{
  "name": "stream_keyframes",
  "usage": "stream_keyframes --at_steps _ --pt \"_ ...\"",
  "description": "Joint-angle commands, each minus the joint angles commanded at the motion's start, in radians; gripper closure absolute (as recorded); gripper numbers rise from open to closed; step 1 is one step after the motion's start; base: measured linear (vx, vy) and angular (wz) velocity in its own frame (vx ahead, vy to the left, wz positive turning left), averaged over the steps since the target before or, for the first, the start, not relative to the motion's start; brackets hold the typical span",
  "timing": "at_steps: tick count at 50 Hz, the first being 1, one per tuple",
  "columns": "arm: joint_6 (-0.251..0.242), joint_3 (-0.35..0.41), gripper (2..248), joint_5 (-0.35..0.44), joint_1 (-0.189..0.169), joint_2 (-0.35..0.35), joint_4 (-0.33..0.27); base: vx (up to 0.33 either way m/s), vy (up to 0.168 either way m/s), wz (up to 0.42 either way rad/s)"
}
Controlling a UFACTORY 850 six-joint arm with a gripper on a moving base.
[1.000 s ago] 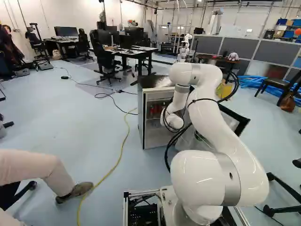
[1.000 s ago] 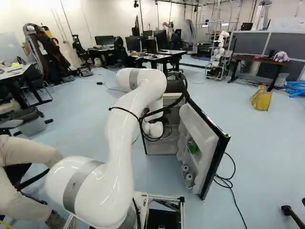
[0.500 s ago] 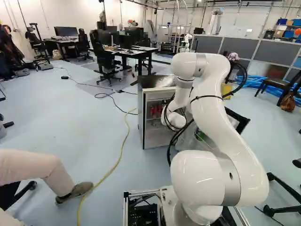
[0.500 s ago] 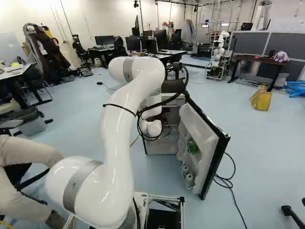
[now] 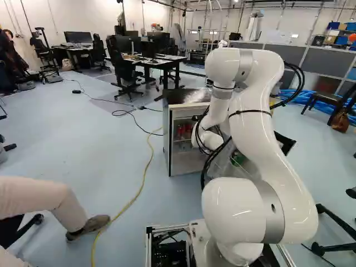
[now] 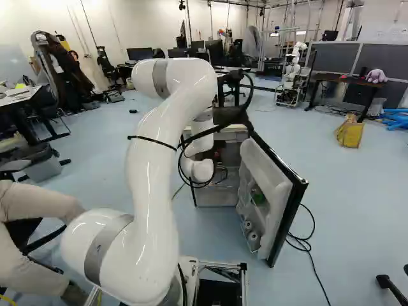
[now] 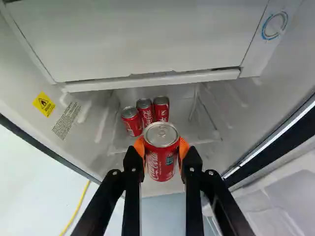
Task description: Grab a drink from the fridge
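Note:
In the wrist view my gripper (image 7: 161, 147) is shut on a red drink can (image 7: 162, 164), an orange pad on each side of it. The can is upright, its silver top facing the camera. Beyond it, three more red cans (image 7: 131, 122) stand close together on a shelf inside the fridge (image 7: 152, 81). The left base view shows the fridge (image 5: 167, 139) with red cans (image 5: 184, 131) through its open front. My own wrist and cables mostly hide the gripper in both base views.
The fridge door (image 6: 271, 197) hangs open, right of the arm in the right base view. A yellow cable (image 5: 146, 172) crosses the floor. A person's leg (image 5: 44, 200) reaches in at the left. Another robot (image 6: 292, 73) and a yellow bag (image 6: 349, 131) are farther back.
My arm's elbow has risen and come back toward the base, while its wrist has shifted only slightly from its place at the fridge. The base and fridge have not moved.

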Motion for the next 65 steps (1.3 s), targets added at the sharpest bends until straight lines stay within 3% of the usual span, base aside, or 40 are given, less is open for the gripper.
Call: stream_keyframes --at_steps 65 --pt "0.0 0.344 163 0.0 0.005 0.369 0.0 0.0 0.0 0.0"
